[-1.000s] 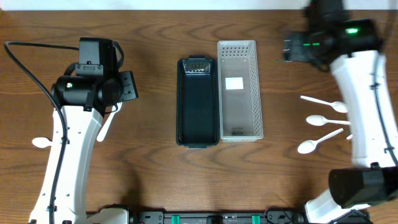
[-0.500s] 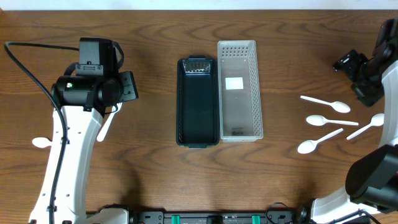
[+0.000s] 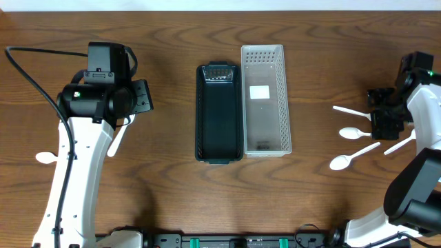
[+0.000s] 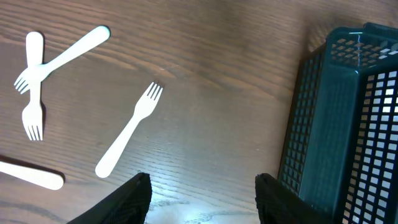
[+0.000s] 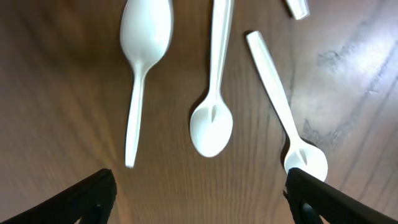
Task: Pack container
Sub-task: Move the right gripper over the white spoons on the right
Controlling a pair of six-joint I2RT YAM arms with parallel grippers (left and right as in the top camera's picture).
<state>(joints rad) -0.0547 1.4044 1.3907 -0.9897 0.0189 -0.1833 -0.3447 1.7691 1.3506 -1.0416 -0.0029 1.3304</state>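
A dark green basket (image 3: 219,114) and a clear white basket (image 3: 265,100) stand side by side mid-table; both look empty except for a white label in the clear one. Several white spoons (image 3: 355,133) lie at the right. My right gripper (image 3: 384,114) hovers over them, open and empty; in the right wrist view three spoons (image 5: 213,93) lie ahead of the open fingers (image 5: 202,196). My left gripper (image 3: 141,96) is open and empty left of the dark basket (image 4: 336,124). White forks (image 4: 127,130) lie ahead of its fingers (image 4: 202,199).
Two crossed forks (image 4: 37,81) and another white handle (image 4: 31,176) lie further left. A white utensil (image 3: 45,157) lies near the left table edge. Bare wood separates the baskets from the spoons.
The right arm swung from the back of the table, out to the right and down over the spoons. The left arm has not moved.
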